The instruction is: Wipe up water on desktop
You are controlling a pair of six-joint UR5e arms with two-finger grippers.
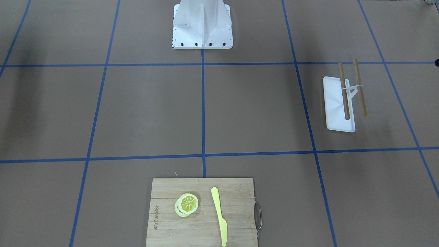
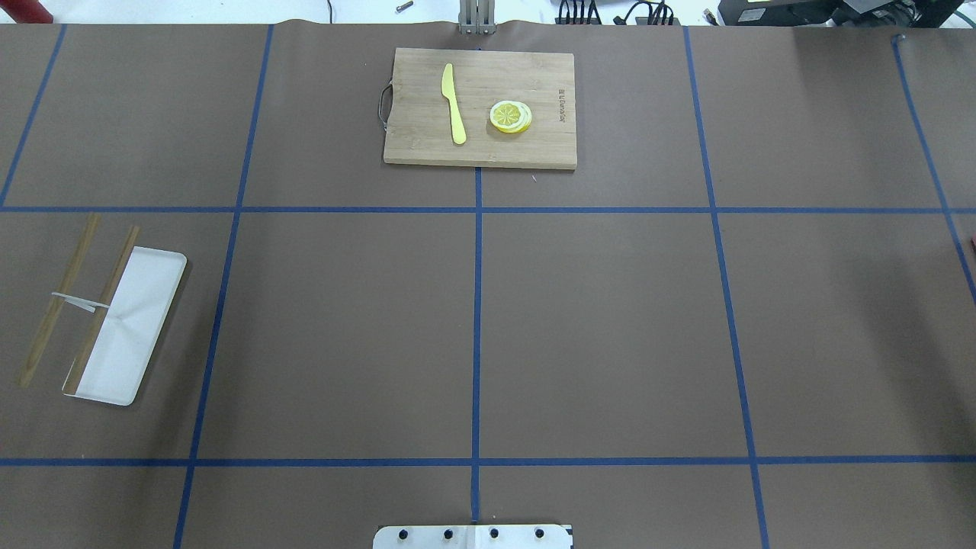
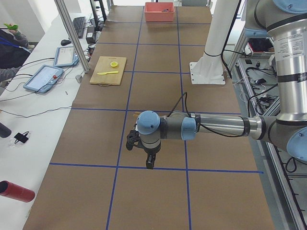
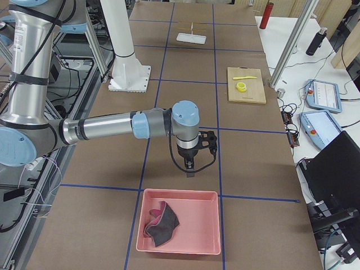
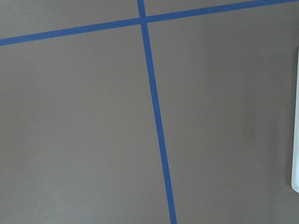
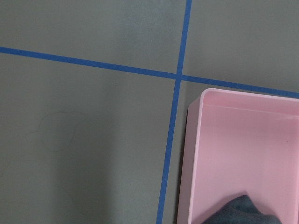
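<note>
The brown desktop (image 2: 610, 320) carries a grid of blue tape lines. In the right wrist view a faint curved outline (image 6: 56, 133), like a thin wet patch, lies on it left of a pink bin (image 6: 196, 140). A dark grey and pink cloth (image 4: 161, 222) lies crumpled in that bin (image 4: 180, 194); it also shows in the right wrist view (image 6: 243, 212). My right gripper (image 4: 191, 169) hangs above the desktop just beyond the bin's far rim; I cannot tell whether it is open or shut. My left gripper (image 3: 150, 162) hovers over a tape line; I cannot tell its state either.
A bamboo cutting board (image 2: 480, 107) holds a yellow knife (image 2: 454, 103) and lemon slices (image 2: 511, 117). A white tray (image 2: 145, 305) with two wooden sticks (image 2: 57, 301) lies on my left side. A white column (image 1: 202, 25) stands at the middle of the table's edge.
</note>
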